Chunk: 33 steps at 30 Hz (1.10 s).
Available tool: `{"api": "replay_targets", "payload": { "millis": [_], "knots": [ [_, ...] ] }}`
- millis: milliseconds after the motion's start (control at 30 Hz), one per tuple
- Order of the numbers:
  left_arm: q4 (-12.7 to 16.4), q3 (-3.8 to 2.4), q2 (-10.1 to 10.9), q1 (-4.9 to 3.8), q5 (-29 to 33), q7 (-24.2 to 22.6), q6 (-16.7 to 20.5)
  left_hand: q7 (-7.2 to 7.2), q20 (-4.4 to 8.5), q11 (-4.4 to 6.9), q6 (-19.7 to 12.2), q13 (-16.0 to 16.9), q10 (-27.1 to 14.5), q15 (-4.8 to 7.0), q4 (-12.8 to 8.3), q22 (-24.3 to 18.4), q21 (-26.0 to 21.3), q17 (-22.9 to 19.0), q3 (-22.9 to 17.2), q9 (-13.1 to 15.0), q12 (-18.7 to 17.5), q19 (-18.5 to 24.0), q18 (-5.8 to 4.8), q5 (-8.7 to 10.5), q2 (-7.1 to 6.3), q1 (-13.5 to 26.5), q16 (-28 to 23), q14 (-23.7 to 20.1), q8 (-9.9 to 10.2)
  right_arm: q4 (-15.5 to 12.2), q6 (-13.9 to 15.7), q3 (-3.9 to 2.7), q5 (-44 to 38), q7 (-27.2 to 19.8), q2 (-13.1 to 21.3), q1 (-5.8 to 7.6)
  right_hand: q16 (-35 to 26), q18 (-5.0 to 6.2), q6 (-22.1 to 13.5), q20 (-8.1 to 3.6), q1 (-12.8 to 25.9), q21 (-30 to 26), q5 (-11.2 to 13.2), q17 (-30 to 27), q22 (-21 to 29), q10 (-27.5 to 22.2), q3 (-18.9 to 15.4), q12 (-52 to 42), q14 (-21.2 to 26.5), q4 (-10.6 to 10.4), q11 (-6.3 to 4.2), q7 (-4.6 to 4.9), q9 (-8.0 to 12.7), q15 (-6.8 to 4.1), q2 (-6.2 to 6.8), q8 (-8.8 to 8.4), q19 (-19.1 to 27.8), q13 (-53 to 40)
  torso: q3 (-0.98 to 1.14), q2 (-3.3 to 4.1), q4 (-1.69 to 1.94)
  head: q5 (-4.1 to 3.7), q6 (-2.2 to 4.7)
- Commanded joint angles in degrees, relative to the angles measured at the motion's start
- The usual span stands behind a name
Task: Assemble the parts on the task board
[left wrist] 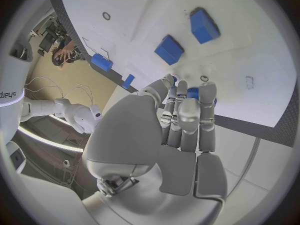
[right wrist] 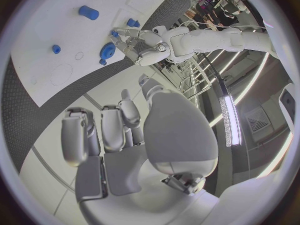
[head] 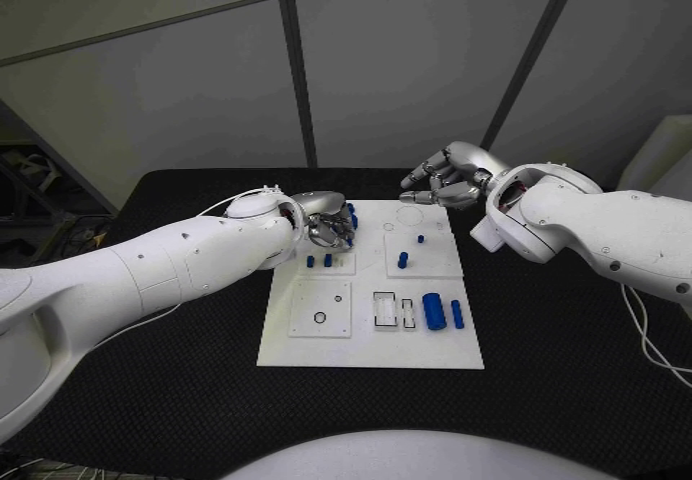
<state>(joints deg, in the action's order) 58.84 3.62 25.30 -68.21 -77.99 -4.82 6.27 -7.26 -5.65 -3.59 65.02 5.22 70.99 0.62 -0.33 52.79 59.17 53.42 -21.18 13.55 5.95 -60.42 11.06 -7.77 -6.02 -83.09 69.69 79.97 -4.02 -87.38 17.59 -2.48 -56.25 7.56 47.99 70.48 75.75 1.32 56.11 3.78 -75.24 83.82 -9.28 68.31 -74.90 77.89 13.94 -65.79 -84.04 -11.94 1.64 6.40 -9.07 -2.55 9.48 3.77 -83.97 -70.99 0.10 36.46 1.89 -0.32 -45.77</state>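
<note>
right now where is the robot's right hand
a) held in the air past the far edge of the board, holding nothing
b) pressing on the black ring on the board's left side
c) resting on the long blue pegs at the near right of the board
a: the right hand hangs beyond the far edge of the white board with fingers curled on nothing, while the left hand is at the blue parts near the far left of the board.
</note>
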Motion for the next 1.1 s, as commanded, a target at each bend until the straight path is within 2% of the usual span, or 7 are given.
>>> {"api": "replay_targets", "payload": {
  "millis": [33, 100, 200, 333, 667, 867, 1100],
  "knots": [
    [1.37, -1.08, 0.80, -0.14, 2.04, -0.92, 2.07, 0.06, -0.05, 0.02, 0.39, -0.08, 0.43, 0.06, -0.33, 0.19, 0.51, 0.16, 0.00, 0.05, 0.16, -0.63, -1.93, -0.28, -0.04, 0.73, 0.30, 0.35, -0.25, 0.11, -0.17, -0.04, -0.15, -0.59, 0.05, 0.11, -0.03, 0.51, 0.39, -0.07, 0.09, 0.16, -0.32, 0.05, -8.48, 0.14, 0.09, -0.19, -1.51, -0.23, -0.07, -0.01, -0.06, -0.14, -0.19, 0.05, -1.86, -0.06, 0.00, -0.01, 0.05, 0.00, 0.15],
    [1.97, -1.87, 1.29, -0.11, 2.39, -0.88, 2.28, 0.05, -0.05, 0.02, 0.40, -0.09, 0.42, 0.06, -0.34, 0.31, 0.62, 0.22, 0.01, 0.04, 0.15, -0.73, -1.95, -0.29, -0.04, 0.75, 0.35, 0.40, -0.24, 0.17, -0.20, -0.04, -0.15, -0.60, 0.04, 0.10, -0.03, 0.51, 0.39, -0.07, 0.09, 0.16, -0.32, 0.05, -8.48, 0.14, 0.09, -0.19, -1.51, -0.23, -0.07, -0.01, -0.06, -0.14, -0.19, 0.05, -1.86, -0.06, -0.05, 0.00, 0.10, 0.00, 0.37],
    [2.76, -2.79, 2.07, -0.02, 2.65, -0.69, 2.17, 0.05, -0.05, 0.02, 0.40, -0.09, 0.42, 0.06, -0.34, 0.31, 0.62, 0.22, 0.01, 0.04, 0.15, -0.73, -1.95, -0.29, -0.04, 0.75, 0.35, 0.40, -0.24, 0.21, -0.25, -0.04, -0.15, -0.62, 0.04, 0.10, -0.03, 0.51, 0.39, -0.07, 0.09, 0.16, -0.32, 0.05, -8.48, 0.14, 0.09, -0.19, -1.51, -0.23, -0.07, -0.01, -0.06, -0.14, -0.19, 0.05, -1.86, -0.06, -0.02, 0.00, -0.04, 0.24, 0.50],
    [3.88, -3.42, 3.57, 0.06, 3.03, -0.25, 1.67, 0.03, -0.05, 0.00, 0.42, -0.11, 0.41, 0.06, -0.36, 0.37, 0.68, 0.11, 0.02, 0.02, 0.13, -0.80, -1.96, -0.31, -0.06, 0.80, 0.33, 0.41, -0.22, 0.21, -0.27, -0.04, -0.15, -0.61, 0.17, 0.10, -0.03, 0.51, 0.39, -0.07, 0.09, 0.16, -0.32, 0.05, -8.48, 0.14, 0.09, -0.19, -1.51, -0.23, -0.07, -0.01, -0.06, -0.14, -0.19, 0.05, -1.86, -0.06, 0.05, -0.04, -0.05, 0.30, 0.46],
    [5.10, -3.72, 7.06, 0.15, 3.44, 1.55, -1.03, 0.01, -0.06, -0.04, 0.45, -0.18, 0.34, 0.03, -0.39, 0.35, 0.69, -0.14, 0.08, -0.04, 0.06, -0.83, -1.96, -0.21, -0.13, 0.96, 0.27, 0.42, -0.15, 0.19, -0.27, -0.04, -0.15, -0.55, 0.53, 0.10, -0.03, 0.51, 0.39, -0.07, 0.09, 0.16, -0.32, 0.05, -8.48, 0.14, 0.09, -0.19, -1.51, -0.23, -0.07, -0.01, -0.06, -0.14, -0.19, 0.05, -1.86, -0.06, 0.06, 0.05, -0.08, 0.46, 0.49],
    [4.87, -3.72, 7.71, 0.37, 3.47, 2.01, -1.83, 0.00, -0.06, -0.05, 0.44, -0.19, 0.32, 0.03, -0.39, 0.35, 0.69, -0.17, 0.08, -0.05, 0.05, -0.83, -1.96, -0.20, -0.14, 0.98, 0.26, 0.42, -0.14, 0.26, -0.30, -0.04, -0.15, -0.58, 0.43, 0.09, -0.03, 0.51, 0.39, -0.07, 0.09, 0.16, -0.32, 0.05, -8.48, 0.14, 0.09, -0.19, -1.51, -0.23, -0.07, -0.01, -0.06, -0.14, -0.19, 0.05, -1.86, -0.06, 0.04, 0.09, -0.21, 0.66, 0.33],
    [4.61, -3.72, 7.92, 0.63, 3.48, 2.38, -2.48, -0.03, -0.07, -0.08, 0.38, -0.26, 0.22, 0.00, -0.42, 0.30, 0.65, -0.44, 0.09, -0.11, -0.03, -0.80, -1.95, -0.12, -0.17, 1.05, 0.14, 0.36, -0.05, 0.30, -0.32, -0.03, -0.15, -0.59, 0.37, 0.09, -0.03, 0.51, 0.39, -0.07, 0.09, 0.16, -0.32, 0.05, -8.48, 0.14, 0.09, -0.19, -1.51, -0.23, -0.07, -0.01, -0.06, -0.14, -0.19, 0.05, -1.86, -0.06, 0.07, 0.07, -0.18, 0.65, 0.26]
  ]
}}
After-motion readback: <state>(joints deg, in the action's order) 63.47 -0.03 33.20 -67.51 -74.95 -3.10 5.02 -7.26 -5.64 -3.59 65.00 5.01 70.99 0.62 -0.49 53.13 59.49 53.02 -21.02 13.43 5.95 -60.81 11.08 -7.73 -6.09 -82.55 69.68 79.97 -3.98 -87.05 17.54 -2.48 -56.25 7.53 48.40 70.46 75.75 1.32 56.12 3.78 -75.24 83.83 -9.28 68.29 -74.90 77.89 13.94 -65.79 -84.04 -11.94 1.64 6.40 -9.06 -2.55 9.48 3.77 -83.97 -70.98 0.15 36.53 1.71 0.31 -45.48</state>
